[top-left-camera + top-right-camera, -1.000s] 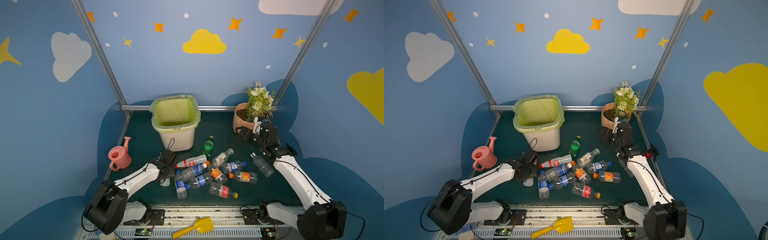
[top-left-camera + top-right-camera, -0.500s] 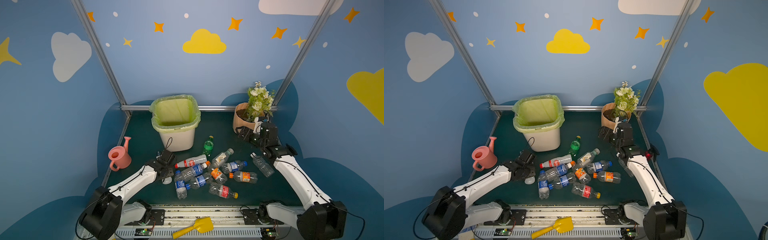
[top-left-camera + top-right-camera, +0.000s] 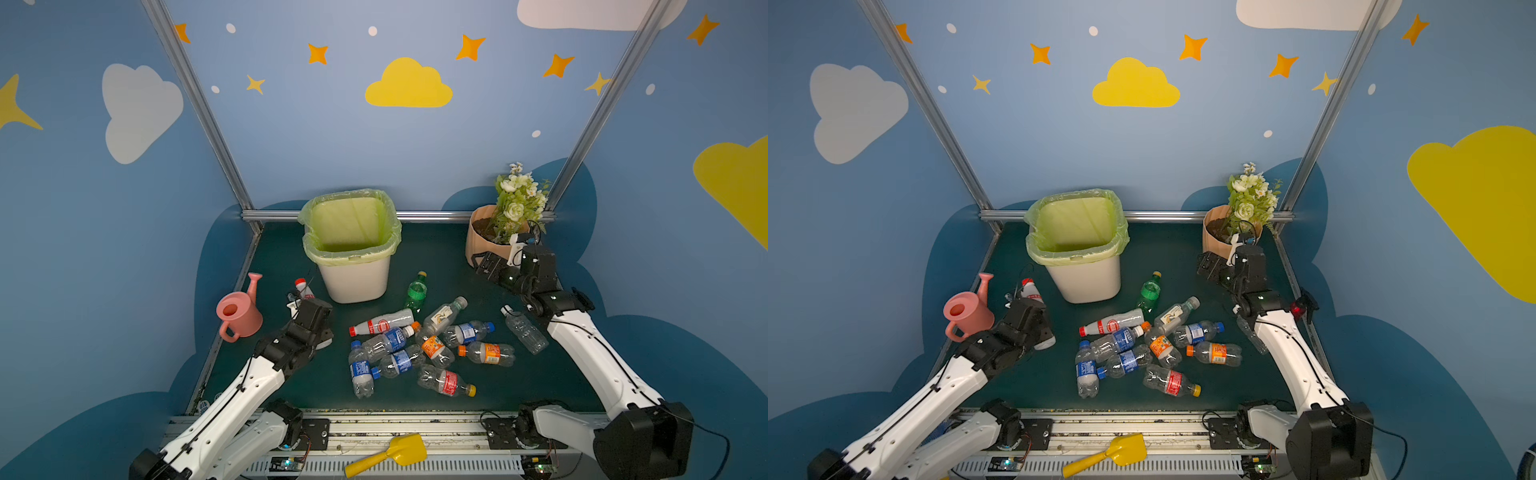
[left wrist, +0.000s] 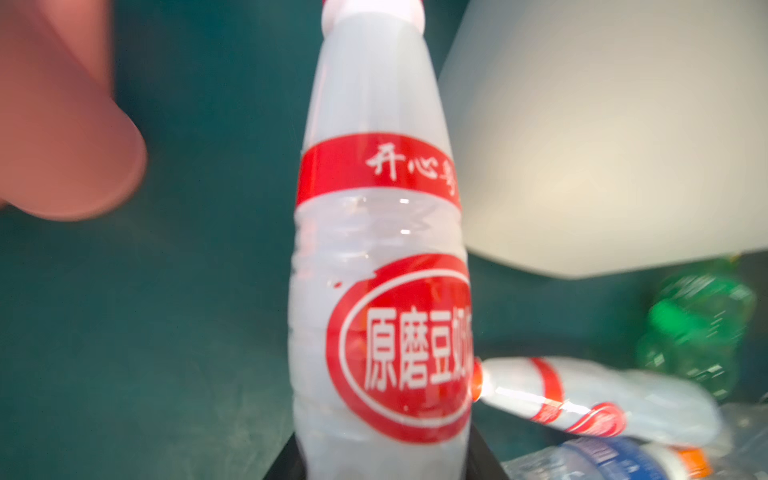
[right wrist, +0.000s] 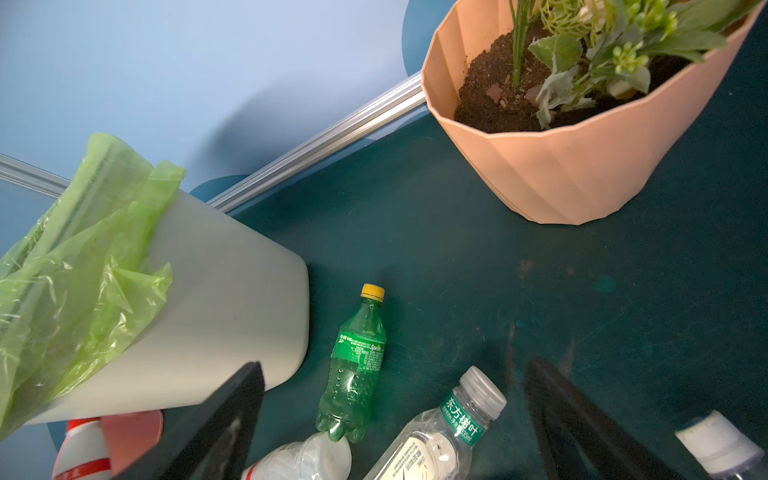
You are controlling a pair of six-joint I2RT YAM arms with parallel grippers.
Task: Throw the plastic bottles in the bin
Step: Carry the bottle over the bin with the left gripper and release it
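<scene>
My left gripper [image 3: 308,308] is shut on an opaque white bottle [image 4: 374,257] with a red label. Its cap [image 3: 300,284] points to the back, between the pink watering can and the bin [image 3: 355,282], and its base [image 3: 1045,342] pokes out behind the jaws. The bin is off-white with a green liner and stands at the back middle. Several plastic bottles [image 3: 415,349] lie in a heap in front of it, with a green bottle [image 5: 357,361] nearest the bin. My right gripper [image 3: 486,264] hangs open and holds nothing, above the mat beside the flower pot.
A pink watering can [image 3: 239,311] stands at the left edge, close to my left gripper. A peach flower pot [image 3: 482,245] stands at the back right. One clear bottle [image 3: 524,332] lies beside my right arm. A yellow scoop [image 3: 390,455] lies on the front rail.
My left gripper has closed on the white bottle and drawn back leftward from the heap with it. The right arm has not moved.
</scene>
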